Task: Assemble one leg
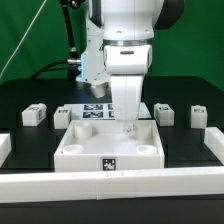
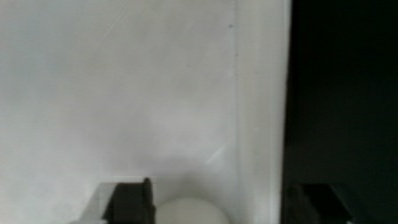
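Observation:
Four small white tagged legs stand on the black table in the exterior view: two on the left (image 1: 34, 115) (image 1: 63, 116) and two on the right (image 1: 165, 113) (image 1: 198, 114). The large white tray-like part (image 1: 75, 148) lies in the front middle. My gripper (image 1: 128, 126) points straight down into its far right area. In the wrist view the two dark fingers (image 2: 132, 203) stand wide apart, one over the white surface (image 2: 125, 90), the other over the black table. A pale rounded shape (image 2: 191, 212) shows between them, nearer one finger; I cannot tell what it is. The gripper (image 2: 222, 205) is open.
The marker board (image 1: 96, 111) lies behind the tray-like part. A low white wall runs along the front (image 1: 110, 187), with ends at the exterior view's left (image 1: 4, 147) and right (image 1: 214, 139). Black table (image 2: 347, 90) shows beside the white part in the wrist view.

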